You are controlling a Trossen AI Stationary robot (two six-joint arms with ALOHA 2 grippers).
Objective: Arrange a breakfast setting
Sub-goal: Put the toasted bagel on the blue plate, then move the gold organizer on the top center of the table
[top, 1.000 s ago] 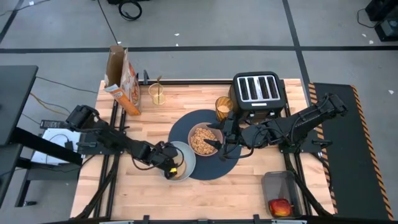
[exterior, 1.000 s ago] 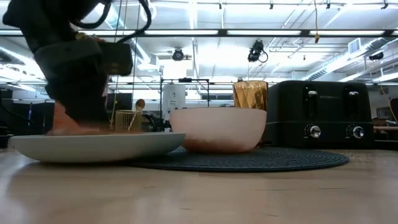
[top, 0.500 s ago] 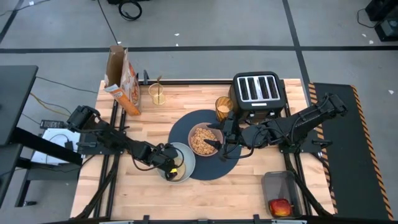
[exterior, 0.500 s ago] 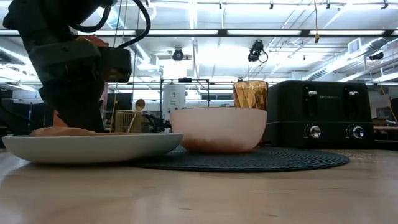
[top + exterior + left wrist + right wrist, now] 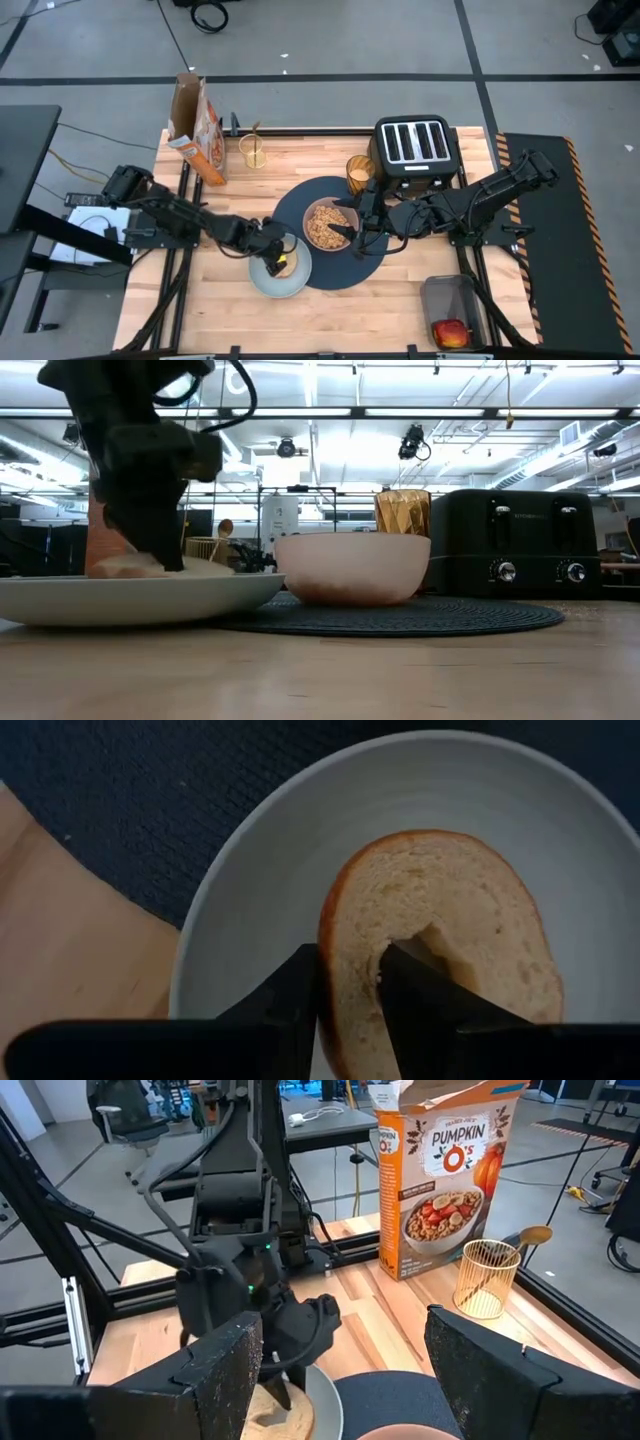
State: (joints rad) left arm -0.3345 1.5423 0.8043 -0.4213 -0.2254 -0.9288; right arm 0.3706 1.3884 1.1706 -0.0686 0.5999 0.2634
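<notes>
While the right claw (image 5: 357, 226) hangs open beside the pink bowl (image 5: 326, 224), the left claw (image 5: 348, 988) pinches the bagel's (image 5: 440, 945) rim on the pale-blue plate (image 5: 300, 850).

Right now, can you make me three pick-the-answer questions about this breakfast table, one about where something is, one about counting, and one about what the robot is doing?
1. Where is the bagel?
A. on the pale-blue plate
B. in the toaster
C. on the bare wood

2. How many slots does the black toaster have?
A. two
B. four
C. six

3. What is the left tool doing?
A. hanging open far from everything
B. pinching the bagel's rim, one finger in its hole
C. holding the spoon

Answers:
1 A, the left wrist view shows the bagel lying on the plate.
2 B, the high view shows four slots in the toaster's top.
3 B, the left wrist view shows its two fingers either side of the bagel's rim.
</notes>
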